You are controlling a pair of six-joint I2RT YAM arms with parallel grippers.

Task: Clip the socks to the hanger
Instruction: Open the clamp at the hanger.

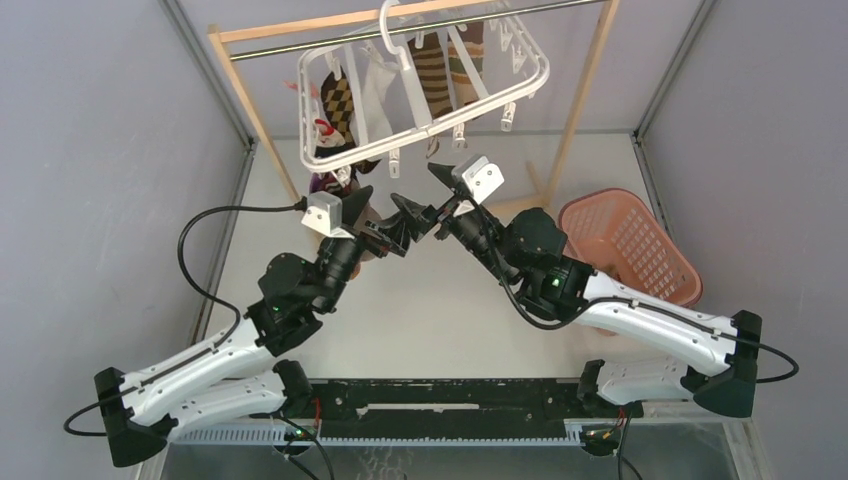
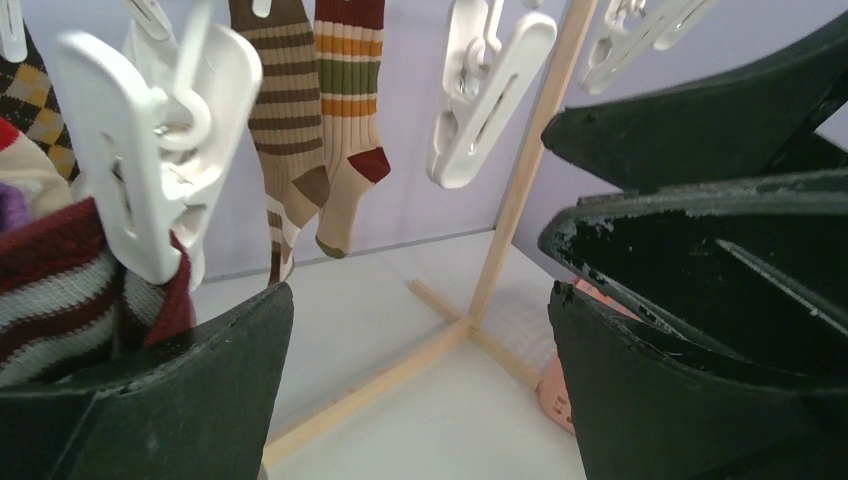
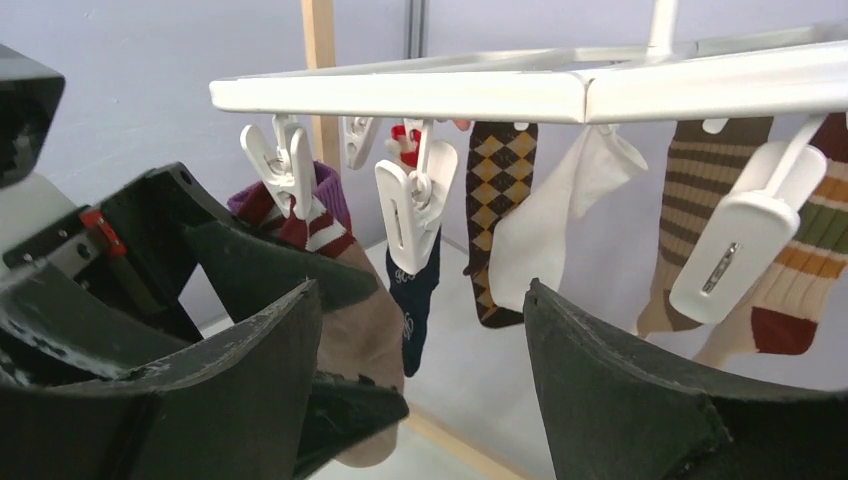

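Left gripper [image 2: 420, 395] spread wide beside red-striped sock [image 2: 60, 300], right gripper [image 3: 420, 400] likewise

Hanger [image 1: 440, 122]: hook top cut off by the picture's upper edge. Beneath the hanger, the maroon-striped sock [image 2: 60, 290] is partly hidden behind a finger [image 2: 170, 400] of the left gripper [image 2: 420, 295].
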